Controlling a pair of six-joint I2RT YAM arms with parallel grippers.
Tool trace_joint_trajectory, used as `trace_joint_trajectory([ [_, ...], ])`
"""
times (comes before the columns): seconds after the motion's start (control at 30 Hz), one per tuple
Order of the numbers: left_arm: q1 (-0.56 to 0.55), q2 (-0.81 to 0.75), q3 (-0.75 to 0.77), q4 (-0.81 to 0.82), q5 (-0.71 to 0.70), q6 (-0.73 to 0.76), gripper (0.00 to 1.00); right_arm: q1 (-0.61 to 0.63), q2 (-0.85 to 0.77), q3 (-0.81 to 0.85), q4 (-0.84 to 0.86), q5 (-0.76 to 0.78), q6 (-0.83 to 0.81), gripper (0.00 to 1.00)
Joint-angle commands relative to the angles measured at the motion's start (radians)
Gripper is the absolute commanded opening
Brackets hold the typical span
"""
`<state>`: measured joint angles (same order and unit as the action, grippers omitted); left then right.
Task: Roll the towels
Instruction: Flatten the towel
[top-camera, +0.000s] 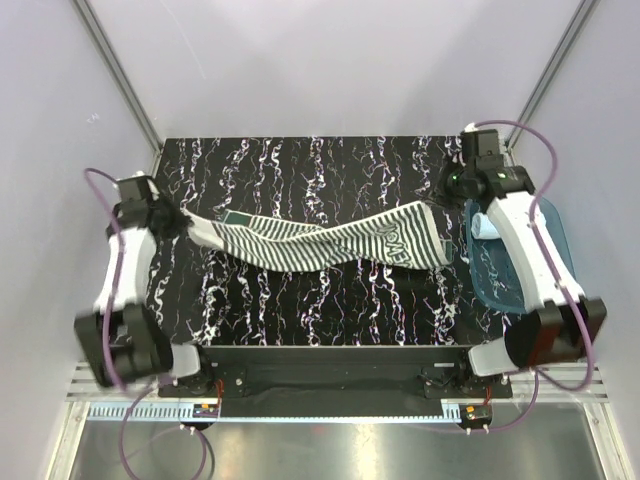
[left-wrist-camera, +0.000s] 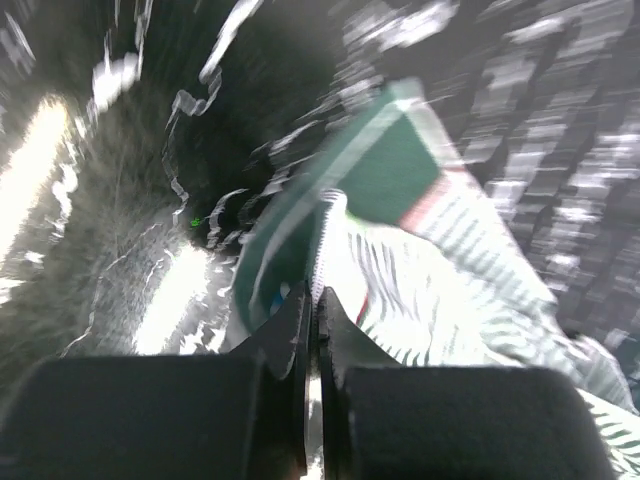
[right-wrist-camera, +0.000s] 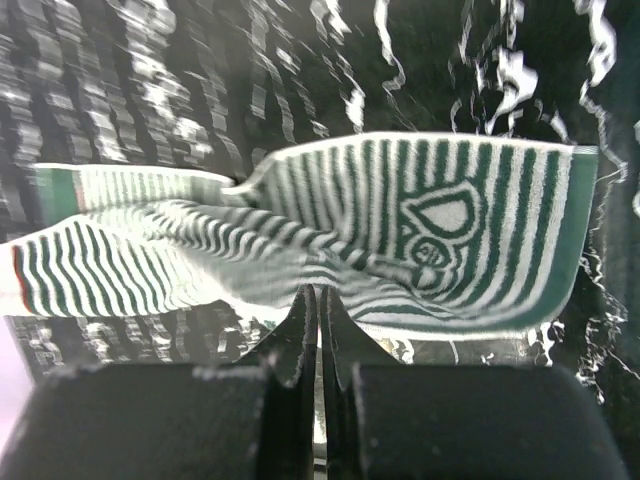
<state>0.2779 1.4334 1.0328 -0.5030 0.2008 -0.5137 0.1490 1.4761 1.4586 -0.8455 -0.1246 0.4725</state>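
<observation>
The striped towel (top-camera: 330, 240) hangs twisted and stretched across the middle of the black marbled table, between both grippers. My left gripper (top-camera: 188, 224) is shut on its left end; in the left wrist view the jaws (left-wrist-camera: 314, 295) pinch the towel's green-bordered edge (left-wrist-camera: 385, 180). My right gripper (top-camera: 452, 205) is shut on the right end; in the right wrist view the fingertips (right-wrist-camera: 320, 295) clamp the lower edge of the striped towel (right-wrist-camera: 400, 220), whose printed logo faces the camera. The pale blue towel (top-camera: 487, 226) lies as a small roll in the tray.
A translucent blue plastic tray (top-camera: 520, 290) sits at the table's right edge, partly under my right arm. Pale walls with metal frame posts enclose the table on three sides. The arm bases stand at the near edge.
</observation>
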Motion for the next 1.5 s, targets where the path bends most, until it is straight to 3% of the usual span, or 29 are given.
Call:
trace_joint_trajectory([
  [0.0, -0.003, -0.276, 0.050, 0.011, 0.012, 0.089, 0.00, 0.007, -0.163, 0.137, -0.067, 0.040, 0.009, 0.00],
  [0.13, -0.009, -0.564, 0.072, 0.018, 0.069, 0.127, 0.00, 0.007, -0.292, 0.218, -0.133, 0.095, 0.025, 0.00],
  [0.23, -0.016, -0.693, 0.130, -0.005, 0.095, 0.150, 0.00, 0.007, -0.414, 0.244, -0.168, 0.158, 0.040, 0.00],
  [0.4, -0.048, -0.783, 0.277, -0.086, 0.094, 0.181, 0.00, 0.007, -0.568, 0.327, -0.276, 0.316, 0.052, 0.00],
  [0.57, -0.089, -0.745, 0.391, -0.190, -0.069, 0.208, 0.00, 0.009, -0.478, 0.358, -0.311, 0.347, 0.031, 0.00],
  [0.73, -0.106, -0.544, 0.369, -0.223, -0.121, 0.210, 0.00, 0.006, -0.289, 0.284, -0.192, 0.296, 0.043, 0.00],
  [0.87, -0.097, -0.389, 0.261, -0.132, -0.152, 0.210, 0.00, -0.011, -0.070, 0.227, -0.031, 0.295, 0.052, 0.00],
  [1.03, -0.066, -0.075, 0.256, -0.022, -0.132, 0.146, 0.00, -0.045, 0.256, 0.197, 0.159, 0.246, 0.063, 0.00],
  [1.2, -0.062, 0.290, 0.372, 0.027, -0.152, 0.098, 0.00, -0.052, 0.550, 0.343, 0.220, 0.241, 0.083, 0.00],
  [1.47, -0.052, 0.583, 0.594, -0.006, -0.173, 0.152, 0.00, -0.061, 0.901, 0.710, 0.145, 0.238, 0.057, 0.00],
])
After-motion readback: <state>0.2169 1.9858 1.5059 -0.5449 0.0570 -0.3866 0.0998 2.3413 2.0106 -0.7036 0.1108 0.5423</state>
